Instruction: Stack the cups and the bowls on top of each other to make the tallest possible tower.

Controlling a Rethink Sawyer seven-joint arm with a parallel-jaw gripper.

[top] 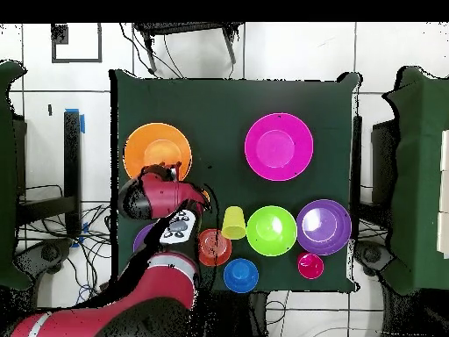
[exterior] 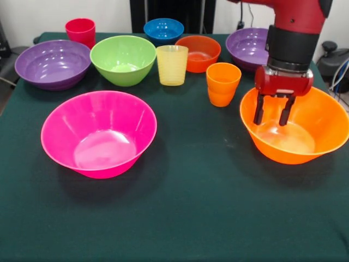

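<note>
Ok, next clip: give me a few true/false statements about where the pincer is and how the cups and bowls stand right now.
1. The pincer hangs open over the large orange bowl. True.
2. The pincer holds the orange cup. False: that cup stands free on the table, beside the large orange bowl.
3. A tower is already begun. False: every cup and bowl stands alone.
4. The pink bowl stands upright and empty. True.
5. The yellow cup stands between the green bowl and the orange-red bowl. True.
</note>
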